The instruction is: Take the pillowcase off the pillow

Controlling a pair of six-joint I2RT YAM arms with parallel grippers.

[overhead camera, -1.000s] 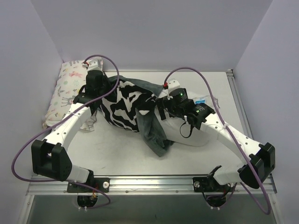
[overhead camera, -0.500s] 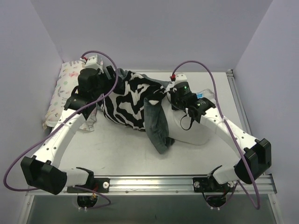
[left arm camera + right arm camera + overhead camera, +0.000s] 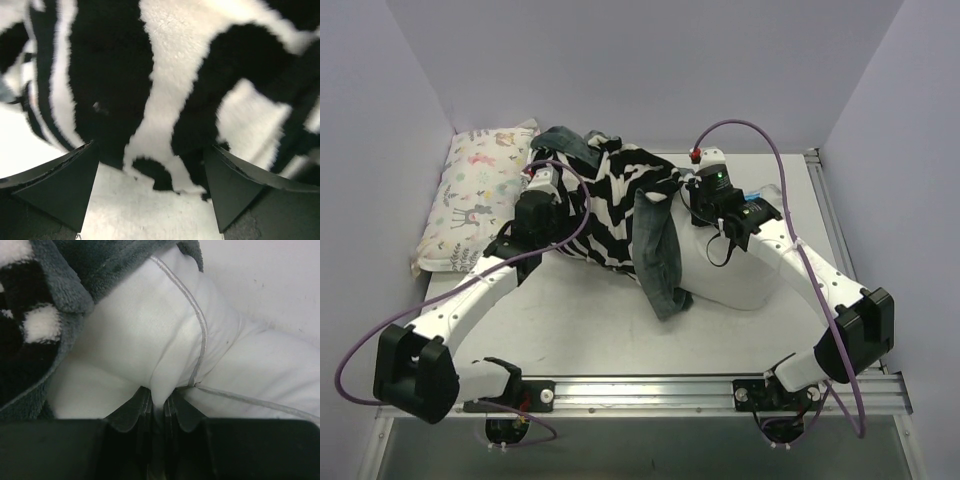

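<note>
A pale grey tabletop (image 3: pixel 580 320), smooth and flat, carries everything. Across its middle lies the large plush pillowcase (image 3: pixel 610 215), black-and-white zebra stripes outside and dark grey-teal fleece on its turned-back lining, bunched into a rounded heap with one long grey-teal flap hanging toward the near edge. Its mouth faces right, and out of it comes the big plain white stuffed pillow (image 3: pixel 740 280). The pillow's right part lies bare on the tabletop, while the rest is hidden under the striped fabric. Against the left wall rests a smaller white pillow with a pastel animal print (image 3: pixel 475 200), apart from the pillowcase.

From the left arm (image 3: pixel 470 290), the left jaws are spread wide and hold nothing. In the left wrist view the shaggy zebra pile of the pillowcase (image 3: pixel 170 100) fills the space just ahead of them, its lower hem reaching down to the level of the two dark tips, with bare tabletop (image 3: pixel 145 210) between them.

On the right arm (image 3: pixel 810 270), the right jaws are pinched tight on a fold of the smooth white pillow (image 3: pixel 150 340) beside its corded seam. The grey-teal lip of the pillowcase (image 3: pixel 40 300) curls just left of that pinch.
</note>
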